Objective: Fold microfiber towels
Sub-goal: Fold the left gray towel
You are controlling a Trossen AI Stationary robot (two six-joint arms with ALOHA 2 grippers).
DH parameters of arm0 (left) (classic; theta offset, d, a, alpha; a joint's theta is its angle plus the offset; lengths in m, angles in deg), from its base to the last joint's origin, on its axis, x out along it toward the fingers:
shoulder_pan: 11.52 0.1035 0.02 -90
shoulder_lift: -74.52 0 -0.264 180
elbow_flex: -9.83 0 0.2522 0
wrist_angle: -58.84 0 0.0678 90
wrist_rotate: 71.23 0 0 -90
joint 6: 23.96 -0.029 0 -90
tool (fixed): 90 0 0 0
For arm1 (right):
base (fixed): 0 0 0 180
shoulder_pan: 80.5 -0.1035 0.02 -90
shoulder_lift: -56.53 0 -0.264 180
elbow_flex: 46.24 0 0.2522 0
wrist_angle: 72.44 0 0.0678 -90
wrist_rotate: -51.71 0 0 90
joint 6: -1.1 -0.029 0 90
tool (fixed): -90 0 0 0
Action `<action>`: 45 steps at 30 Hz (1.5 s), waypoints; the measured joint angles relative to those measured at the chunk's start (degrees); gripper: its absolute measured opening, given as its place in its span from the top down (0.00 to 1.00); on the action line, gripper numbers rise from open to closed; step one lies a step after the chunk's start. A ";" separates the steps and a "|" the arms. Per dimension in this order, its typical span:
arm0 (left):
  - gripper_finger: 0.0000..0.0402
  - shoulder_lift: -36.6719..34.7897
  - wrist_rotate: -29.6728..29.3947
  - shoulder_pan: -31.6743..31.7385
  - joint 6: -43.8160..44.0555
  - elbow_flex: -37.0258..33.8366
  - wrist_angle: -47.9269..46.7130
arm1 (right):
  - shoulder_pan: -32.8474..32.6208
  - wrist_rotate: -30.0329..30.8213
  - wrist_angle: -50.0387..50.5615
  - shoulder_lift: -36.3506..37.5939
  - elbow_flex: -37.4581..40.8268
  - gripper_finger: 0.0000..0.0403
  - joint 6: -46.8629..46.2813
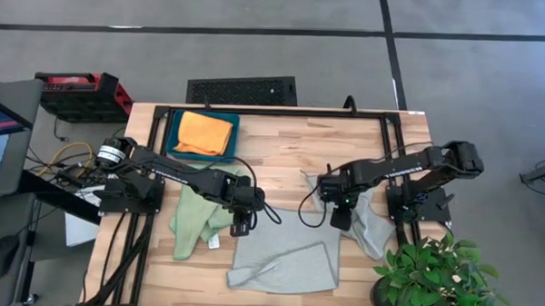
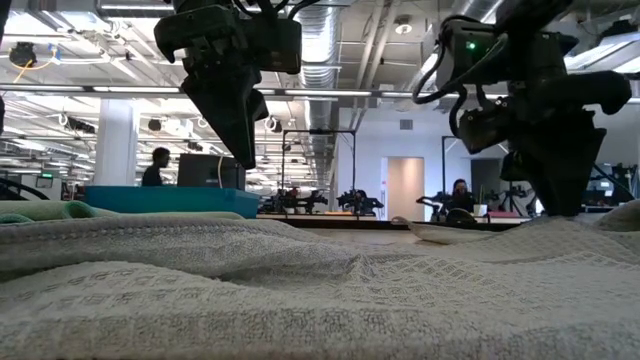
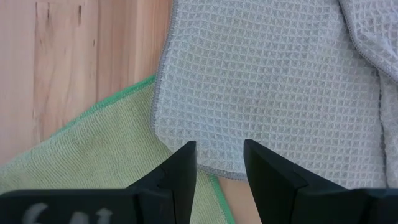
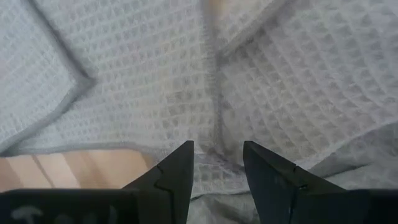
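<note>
Lying spread across the middle of the table's near edge, a pale grey towel [image 1: 283,253] shows a waffle weave and a stitched hem, one lower corner folded back over itself. No readable writing shows on the towels; the small white tag [image 1: 213,243] on the light green towel [image 1: 194,218] is too small to read. That green cloth lies crumpled toward the table's left edge, its rim tucked under the grey towel's corner. A second grey towel [image 1: 370,225] lies rumpled toward the right edge. An orange towel [image 1: 205,132] lies folded in the dark teal tray [image 1: 174,131] at the far left corner.

The left end effector [image 1: 240,226] hangs over the grey towel's left corner, fingers apart, holding nothing. The right end effector [image 1: 340,217] hangs where the two grey towels meet, fingers apart, gripping nothing.
</note>
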 joint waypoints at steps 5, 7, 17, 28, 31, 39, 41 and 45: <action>0.69 0.00 0.00 0.00 -0.06 0.00 0.00 | -0.12 -1.14 -0.60 0.00 0.00 0.59 1.62; 0.69 0.00 0.00 0.00 -0.05 -0.01 -0.01 | -0.42 -2.78 -2.10 0.00 0.00 0.59 2.95; 0.69 0.00 0.00 0.00 -0.05 0.00 0.00 | -2.61 -1.61 -3.61 0.02 0.02 0.60 4.06; 0.69 0.00 0.00 0.00 -0.04 0.00 0.00 | -5.37 -0.04 -4.12 0.02 0.02 0.94 2.56; 0.69 0.00 0.00 0.00 -0.03 0.00 -0.02 | -6.30 3.01 -4.22 0.02 0.02 0.97 2.81; 0.69 0.00 -0.55 0.01 -2.10 0.00 0.01 | -7.77 4.69 -4.26 0.02 0.02 0.99 2.97; 0.69 0.00 -0.59 0.23 -4.16 0.00 0.19 | -8.03 4.66 -4.24 0.02 0.02 0.98 2.97; 0.69 0.00 -0.41 1.32 -8.23 -0.02 2.97 | -8.22 4.66 -4.03 0.02 -0.26 0.98 2.98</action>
